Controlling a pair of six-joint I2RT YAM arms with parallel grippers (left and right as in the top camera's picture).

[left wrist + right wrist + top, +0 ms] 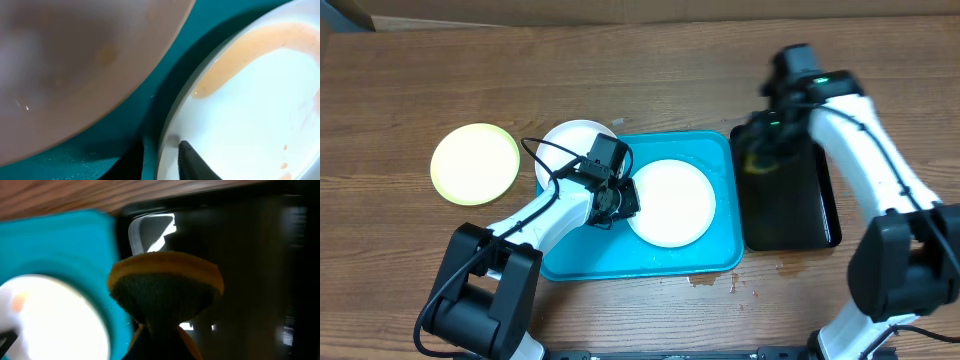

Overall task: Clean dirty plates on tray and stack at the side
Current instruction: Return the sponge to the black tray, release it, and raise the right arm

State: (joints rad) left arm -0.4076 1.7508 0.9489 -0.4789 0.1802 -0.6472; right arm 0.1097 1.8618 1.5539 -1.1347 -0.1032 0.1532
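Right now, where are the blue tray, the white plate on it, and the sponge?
blue tray [655, 260]: overhead view, bare floor near its front rim.
white plate [672, 203]: overhead view, its centre.
sponge [165, 291]: right wrist view, dark scrubbing face.

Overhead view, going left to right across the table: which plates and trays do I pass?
Yellow-green-rimmed plate → white plate at the left edge of the turquoise tray → second white plate inside that tray → black tray.

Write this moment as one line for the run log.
left gripper open around white plate rim on tray | plate smeared orange | right gripper holds sponge over black tray
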